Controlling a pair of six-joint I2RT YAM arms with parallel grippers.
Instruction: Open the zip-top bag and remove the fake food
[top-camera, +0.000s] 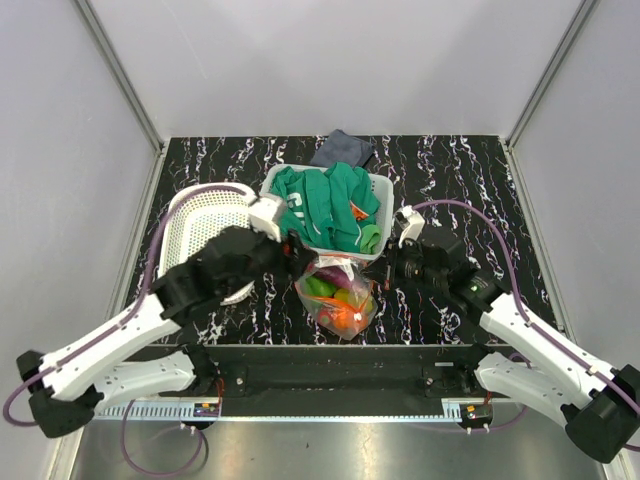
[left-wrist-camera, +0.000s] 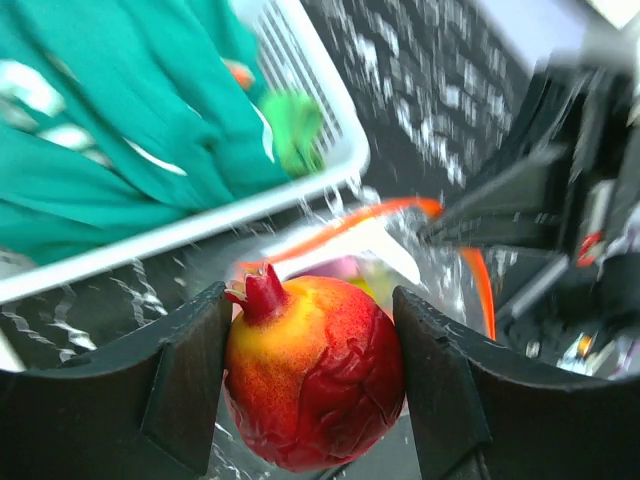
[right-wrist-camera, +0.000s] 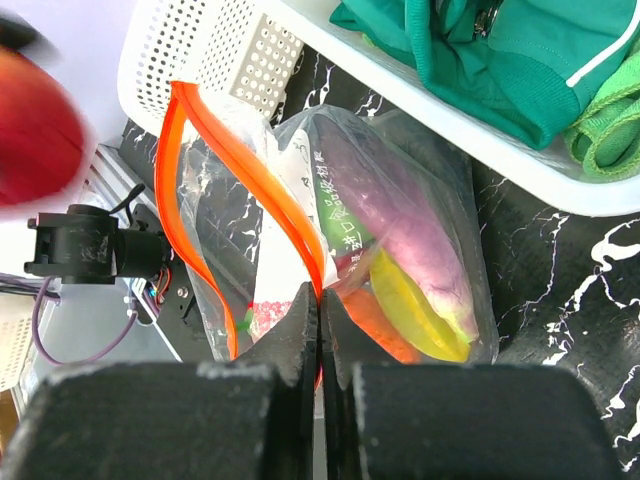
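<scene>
The clear zip-top bag (top-camera: 338, 298) lies between the arms with its orange-red zip strip (right-wrist-camera: 190, 130) spread open. Purple (right-wrist-camera: 400, 210), yellow (right-wrist-camera: 415, 310) and orange pieces of fake food are inside it. My right gripper (right-wrist-camera: 320, 310) is shut on the zip strip at the bag's mouth; it also shows in the top view (top-camera: 388, 266). My left gripper (left-wrist-camera: 312, 380) is shut on a red-and-yellow round fruit (left-wrist-camera: 315, 375) and holds it just above the bag's mouth (left-wrist-camera: 350, 222). In the top view the left gripper (top-camera: 296, 250) is at the bag's far left corner.
A white basket (top-camera: 378, 188) holding a green cloth garment (top-camera: 325, 205) stands right behind the bag. An oval white perforated basket (top-camera: 200, 215) sits at the left. A grey cloth (top-camera: 342, 148) lies behind the basket.
</scene>
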